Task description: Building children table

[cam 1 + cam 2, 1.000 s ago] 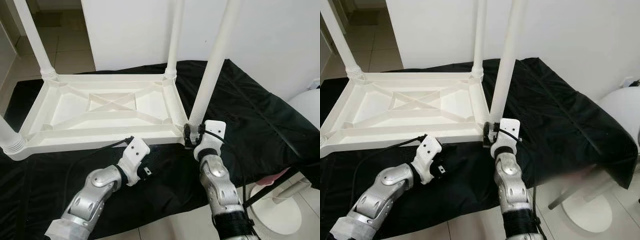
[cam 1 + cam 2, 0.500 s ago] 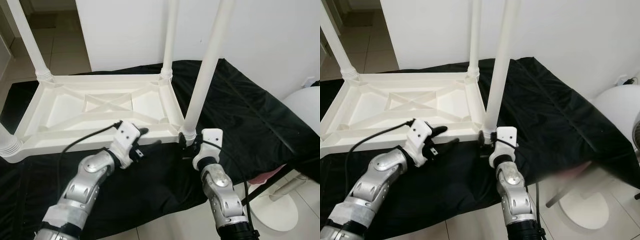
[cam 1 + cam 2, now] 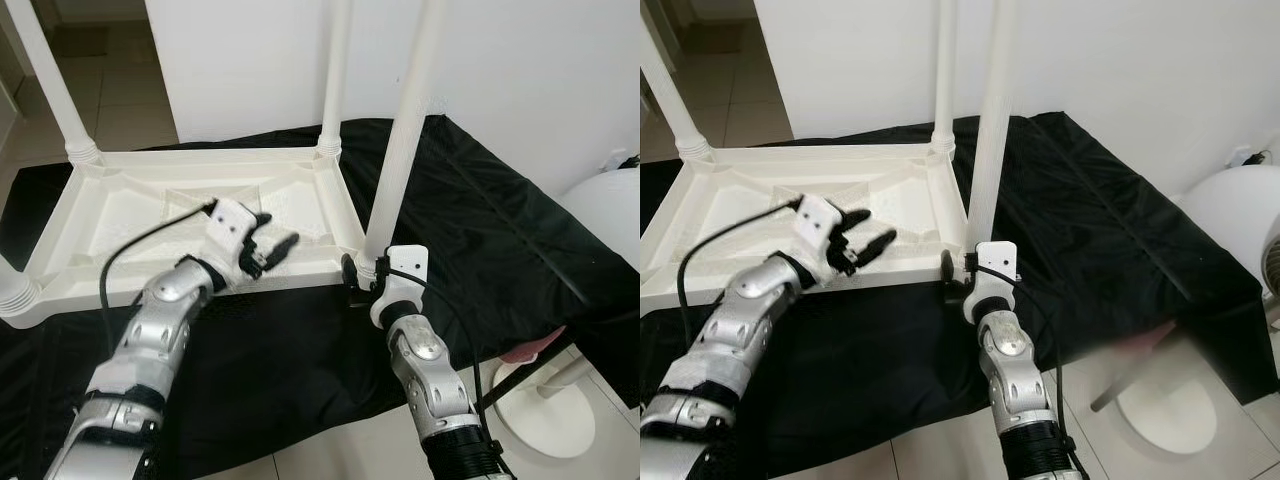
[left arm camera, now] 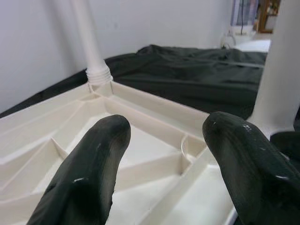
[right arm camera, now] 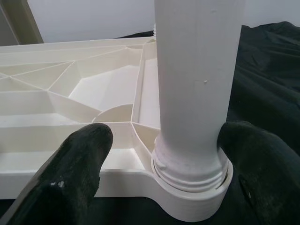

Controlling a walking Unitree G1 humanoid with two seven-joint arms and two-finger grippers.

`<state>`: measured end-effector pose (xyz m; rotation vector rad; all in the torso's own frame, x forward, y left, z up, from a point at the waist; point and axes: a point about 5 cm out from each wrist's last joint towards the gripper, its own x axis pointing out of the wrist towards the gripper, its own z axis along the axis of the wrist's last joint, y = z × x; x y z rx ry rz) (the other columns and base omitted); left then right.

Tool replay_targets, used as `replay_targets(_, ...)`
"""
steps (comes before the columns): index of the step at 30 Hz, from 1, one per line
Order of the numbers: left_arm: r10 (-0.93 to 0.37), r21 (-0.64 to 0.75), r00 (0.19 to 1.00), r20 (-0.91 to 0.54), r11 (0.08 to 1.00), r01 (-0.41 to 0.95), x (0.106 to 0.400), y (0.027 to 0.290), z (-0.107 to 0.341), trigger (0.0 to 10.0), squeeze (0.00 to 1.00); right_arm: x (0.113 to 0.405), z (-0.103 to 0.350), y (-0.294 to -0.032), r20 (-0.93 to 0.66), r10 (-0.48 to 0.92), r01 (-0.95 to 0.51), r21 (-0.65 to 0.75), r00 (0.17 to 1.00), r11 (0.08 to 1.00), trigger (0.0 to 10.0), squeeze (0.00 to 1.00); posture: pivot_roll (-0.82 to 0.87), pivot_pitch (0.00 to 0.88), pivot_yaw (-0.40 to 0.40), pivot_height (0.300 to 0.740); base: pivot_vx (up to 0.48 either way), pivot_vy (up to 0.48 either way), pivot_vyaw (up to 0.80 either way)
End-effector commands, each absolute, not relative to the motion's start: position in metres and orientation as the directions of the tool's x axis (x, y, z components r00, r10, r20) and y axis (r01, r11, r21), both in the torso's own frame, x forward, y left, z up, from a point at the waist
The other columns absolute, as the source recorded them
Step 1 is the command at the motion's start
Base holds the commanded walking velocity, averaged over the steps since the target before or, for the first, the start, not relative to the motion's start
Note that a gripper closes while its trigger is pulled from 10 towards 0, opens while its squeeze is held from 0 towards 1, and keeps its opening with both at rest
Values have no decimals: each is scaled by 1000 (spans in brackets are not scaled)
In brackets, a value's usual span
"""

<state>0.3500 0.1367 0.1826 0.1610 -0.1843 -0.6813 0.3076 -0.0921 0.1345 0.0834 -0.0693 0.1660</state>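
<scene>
The white children's table (image 3: 180,215) lies upside down on a black cloth (image 3: 480,230). My left gripper (image 3: 268,252) hovers open over its near rim; my right gripper (image 3: 362,282) sits open around the near-right corner leg (image 3: 400,150), one finger either side.

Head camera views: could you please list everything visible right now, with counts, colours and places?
Upturned white plastic table top: one, white, lying on the black cloth.
Round white plastic legs: four, white, standing up at the top's corners.
Black cloth: one, black, spread under the table.
White rounded object: one, white, far right.
Tiled floor: beige, behind.
Left pincer: black fingers, open over the top's near rail.
Right pincer: black fingers, open around the near-right leg's base.
</scene>
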Motion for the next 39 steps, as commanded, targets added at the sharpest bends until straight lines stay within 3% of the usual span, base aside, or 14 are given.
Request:
replay_targets(1, -515, 172, 847, 128, 853, 493, 356, 144, 178, 10000, 0, 310, 138, -85, 95, 163, -170, 67, 982, 983, 9569, 0, -66, 17, 12, 740, 0, 0, 0)
replay_targets(2, -514, 180, 848, 128, 853, 489, 359, 146, 179, 10000, 0, 312, 140, -89, 102, 100, -106, 60, 990, 993, 10000, 0, -65, 18, 15, 740, 0, 0, 0)
replay_targets(15, -532, 198, 840, 109, 839, 506, 364, 154, 176, 10000, 0, 312, 141, -146, 132, -275, 274, 23, 952, 961, 10000, 0, -67, 23, 28, 740, 0, 0, 0)
replay_targets(25, -598, 227, 800, 51, 787, 574, 358, 150, 163, 10000, 0, 314, 138, -170, 134, -334, 339, -9, 933, 941, 10000, 0, -69, 27, 32, 740, 0, 0, 0)
replay_targets(30, -733, 244, 680, -24, 655, 715, 335, 143, 143, 10000, 0, 318, 136, -173, 130, -253, 256, -11, 959, 967, 10000, 0, -67, 30, 30, 740, 0, 0, 0)
replay_targets(39, -795, 240, 593, -130, 555, 796, 310, 144, 122, 10000, 0, 320, 131, -171, 114, -212, 215, -19, 971, 976, 10000, 0, -45, 28, 17, 740, 0, 0, 0)
